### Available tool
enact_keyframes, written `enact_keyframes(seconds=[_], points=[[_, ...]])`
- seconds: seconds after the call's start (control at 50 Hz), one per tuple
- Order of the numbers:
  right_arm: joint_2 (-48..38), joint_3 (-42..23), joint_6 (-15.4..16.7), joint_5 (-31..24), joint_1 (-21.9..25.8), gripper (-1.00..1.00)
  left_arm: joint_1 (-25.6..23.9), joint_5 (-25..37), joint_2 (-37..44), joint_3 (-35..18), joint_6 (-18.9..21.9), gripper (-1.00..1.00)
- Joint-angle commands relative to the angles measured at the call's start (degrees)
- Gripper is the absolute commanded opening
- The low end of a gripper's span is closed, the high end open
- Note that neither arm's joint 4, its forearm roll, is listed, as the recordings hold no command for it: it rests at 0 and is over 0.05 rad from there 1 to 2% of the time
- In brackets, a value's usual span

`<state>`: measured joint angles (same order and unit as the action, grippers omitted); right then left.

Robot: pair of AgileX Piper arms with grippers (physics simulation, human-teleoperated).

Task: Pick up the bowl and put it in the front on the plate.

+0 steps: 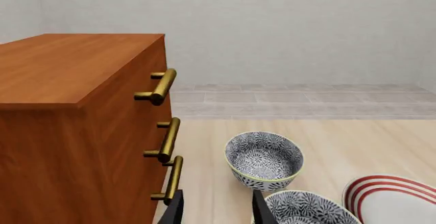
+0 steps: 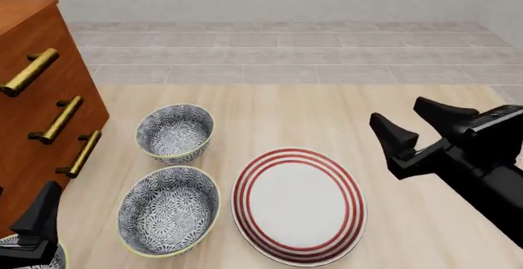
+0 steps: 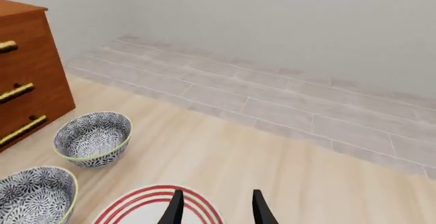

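Cabinet (image 2: 33, 97): reddish-brown wood, visible grain, satin sheen; its handles (image 2: 31, 71) brass-coloured metal, polished; table (image 2: 310, 116): pale wood grain, matt, with grey stone-like tiles beyond; bowls (image 2: 169, 209), (image 2: 175, 132): glazed ceramic look, smooth; plate (image 2: 298, 204): smooth white glaze; right gripper (image 2: 408, 128): matt black.

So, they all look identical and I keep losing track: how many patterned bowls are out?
3: far bowl near the cabinet, near bowl left of the plate, third bowl cropped at bottom-left.
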<state>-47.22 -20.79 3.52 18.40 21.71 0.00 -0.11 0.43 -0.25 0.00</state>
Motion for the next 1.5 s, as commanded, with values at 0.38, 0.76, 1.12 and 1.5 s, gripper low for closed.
enact_keyframes(seconds=[0.38, 0.76, 1.12, 1.5], points=[[-21.88, -16.69, -1.76, -3.84, 15.02, 1.00, 0.00, 0.00, 0.00, 0.00, 0.01, 1.00], [-30.88, -28.55, -4.11, -11.07, 18.89, 1.00, 0.00, 0.00, 0.00, 0.00, 0.00, 1.00], [-42.54, -43.73, -8.91, -22.25, 22.60, 1.00, 0.00, 0.00, 0.00, 0.00, -0.01, 1.00], [-51.02, -55.58, -13.46, -29.45, 23.14, 1.00, 0.00, 0.00, -0.01, 0.00, 0.00, 1.00]])
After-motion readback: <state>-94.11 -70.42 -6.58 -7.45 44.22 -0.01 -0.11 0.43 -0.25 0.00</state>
